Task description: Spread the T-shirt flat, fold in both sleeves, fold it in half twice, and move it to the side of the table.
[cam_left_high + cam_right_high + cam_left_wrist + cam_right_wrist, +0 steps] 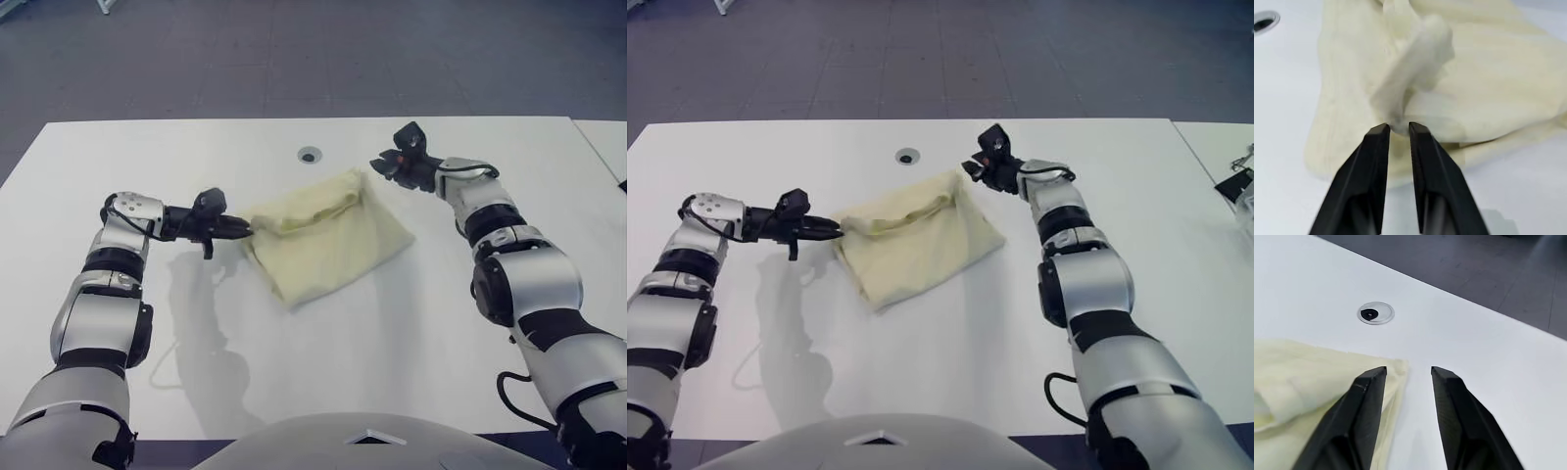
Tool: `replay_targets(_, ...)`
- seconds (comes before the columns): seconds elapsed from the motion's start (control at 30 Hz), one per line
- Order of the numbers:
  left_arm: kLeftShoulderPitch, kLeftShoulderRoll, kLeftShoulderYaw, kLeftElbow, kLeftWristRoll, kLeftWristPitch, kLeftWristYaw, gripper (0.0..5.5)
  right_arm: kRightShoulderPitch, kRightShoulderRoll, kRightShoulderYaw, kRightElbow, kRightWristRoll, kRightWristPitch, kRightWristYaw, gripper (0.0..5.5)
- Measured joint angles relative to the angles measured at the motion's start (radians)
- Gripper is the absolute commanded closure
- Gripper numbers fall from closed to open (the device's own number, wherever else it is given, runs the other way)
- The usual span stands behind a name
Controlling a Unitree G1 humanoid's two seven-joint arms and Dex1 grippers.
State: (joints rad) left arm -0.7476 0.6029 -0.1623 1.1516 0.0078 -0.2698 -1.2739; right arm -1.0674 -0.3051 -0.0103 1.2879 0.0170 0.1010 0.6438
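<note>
Lying folded mid-frame on the white table (392,333): pale yellow T-shirt (328,240). Left gripper (243,228) pinches the shirt's left edge, fingers closed on a fabric ridge. Right gripper (384,166) sits at its upper right corner, fingers spread, holding nothing. Cable hole (310,154) just above shirt.

The folded T-shirt (328,235) lies on the table (196,157), left gripper (243,230) touching its edge, right gripper (382,166) beside its far corner.
</note>
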Motion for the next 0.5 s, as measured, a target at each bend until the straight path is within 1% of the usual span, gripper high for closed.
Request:
replay_targets(0.07,0.010,0.001,0.026,0.009,-0.001,0.002,0.071,3.71,0.001,-0.002,-0.023,0.008,0.010,0.038,-0.030,3.05)
replay_targets(0.13,0.010,0.002,0.072,-0.009,-0.025,0.007,0.107,3.36,0.008,-0.017,-0.030,-0.002,0.011,0.043,-0.027,2.72)
replay_targets(0.2,0.012,0.005,0.120,-0.093,-0.083,0.036,0.093,3.03,0.026,-0.055,-0.024,-0.040,0.005,0.036,0.012,2.39)
replay_targets(0.3,0.043,0.003,0.160,-0.322,-0.182,0.133,0.064,2.53,0.102,-0.112,0.018,-0.161,-0.029,0.010,0.076,1.92)
replay_targets(0.4,0.105,-0.016,0.163,-0.559,-0.227,0.226,0.091,2.07,0.219,-0.150,0.058,-0.298,-0.056,0.006,0.116,1.47)
replay_targets(0.47,0.179,-0.050,0.123,-0.728,-0.210,0.264,0.159,1.72,0.339,-0.177,0.097,-0.440,-0.076,0.015,0.149,1.14)
replay_targets(0.5,0.225,-0.077,0.082,-0.785,-0.168,0.266,0.202,1.54,0.407,-0.186,0.119,-0.511,-0.086,0.021,0.167,0.97)
